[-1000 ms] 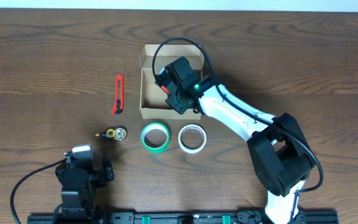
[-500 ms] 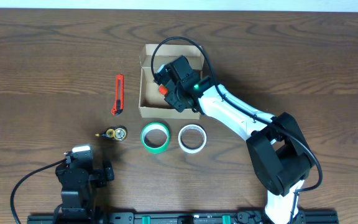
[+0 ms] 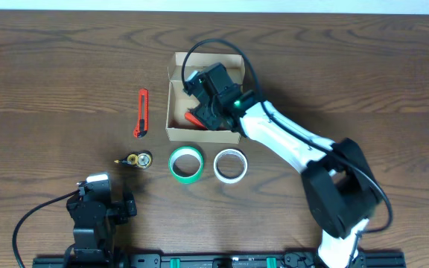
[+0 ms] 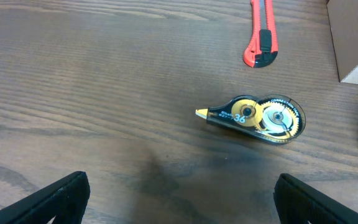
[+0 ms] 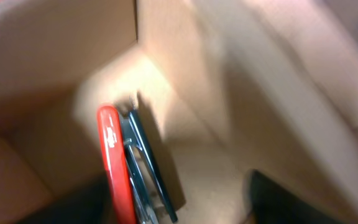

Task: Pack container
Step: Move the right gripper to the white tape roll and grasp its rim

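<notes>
The container (image 3: 176,61) is an open tan cardboard box at the table's middle. My right gripper (image 3: 202,110) reaches down into it from the right. In the right wrist view its jaws stand open (image 5: 180,210), with one dark finger (image 5: 284,199) at the lower right. A red and black hand tool (image 5: 114,162) lies free on the box floor (image 5: 191,149) between the fingers; from overhead the tool (image 3: 194,117) shows in the box's front half. My left gripper (image 3: 97,186) rests at the front left of the table, open (image 4: 179,202) over bare wood.
A red utility knife (image 3: 141,113) lies left of the box. A correction tape dispenser (image 3: 135,159) sits in front of it, just ahead of my left gripper. A green tape roll (image 3: 186,164) and a white tape roll (image 3: 229,165) lie before the box.
My right gripper has opened inside the box. The red tool has left its jaws and now lies on the box floor. The left arm has not moved.
</notes>
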Robot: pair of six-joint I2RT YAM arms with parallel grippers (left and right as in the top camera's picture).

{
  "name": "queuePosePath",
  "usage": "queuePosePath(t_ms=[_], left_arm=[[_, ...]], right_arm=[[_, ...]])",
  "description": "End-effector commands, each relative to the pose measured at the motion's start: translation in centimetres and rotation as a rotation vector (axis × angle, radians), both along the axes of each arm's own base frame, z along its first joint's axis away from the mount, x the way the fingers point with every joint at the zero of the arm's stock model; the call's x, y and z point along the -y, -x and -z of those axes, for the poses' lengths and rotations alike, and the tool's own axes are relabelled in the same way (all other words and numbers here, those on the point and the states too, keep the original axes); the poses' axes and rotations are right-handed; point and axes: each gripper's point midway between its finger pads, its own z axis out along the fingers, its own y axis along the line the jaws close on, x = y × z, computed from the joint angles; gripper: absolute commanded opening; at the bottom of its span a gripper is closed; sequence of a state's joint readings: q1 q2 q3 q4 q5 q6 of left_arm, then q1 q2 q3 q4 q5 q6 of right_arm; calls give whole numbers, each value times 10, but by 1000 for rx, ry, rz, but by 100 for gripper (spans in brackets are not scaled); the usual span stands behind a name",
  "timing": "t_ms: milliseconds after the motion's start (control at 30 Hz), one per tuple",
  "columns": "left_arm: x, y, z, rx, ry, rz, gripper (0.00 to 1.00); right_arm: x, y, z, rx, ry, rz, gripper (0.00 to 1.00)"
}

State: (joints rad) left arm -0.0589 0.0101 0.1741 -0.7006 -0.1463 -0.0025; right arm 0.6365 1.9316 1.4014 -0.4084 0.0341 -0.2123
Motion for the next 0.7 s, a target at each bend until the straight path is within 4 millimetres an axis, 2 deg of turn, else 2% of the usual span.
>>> queuePosePath(t_ms=[0,67,100,200,367,500,667], left_arm=[[-4,1,4,-7,-13,-15,95],[-4,1,4,-7,-13,-15,95],[-4,1,4,-7,-13,-15,95],[-4,1,4,-7,-13,-15,95],[-4,1,4,-7,-13,-15,95],[-4,1,4,-7,-13,-15,95],[-4,1,4,-7,-13,-15,95]], right_arm=[[2,7,-72,70,-128,72,90],[12,20,-91,46,-160,120,93],[22,30,-102,24,-172,170,98],[55,54,-120,-28,-176,335,100],[118,102,-126,-114,-113,625,99],[151,136,-114,-125,-77,774,99],[164,181,-63,-239,-138,961,99]])
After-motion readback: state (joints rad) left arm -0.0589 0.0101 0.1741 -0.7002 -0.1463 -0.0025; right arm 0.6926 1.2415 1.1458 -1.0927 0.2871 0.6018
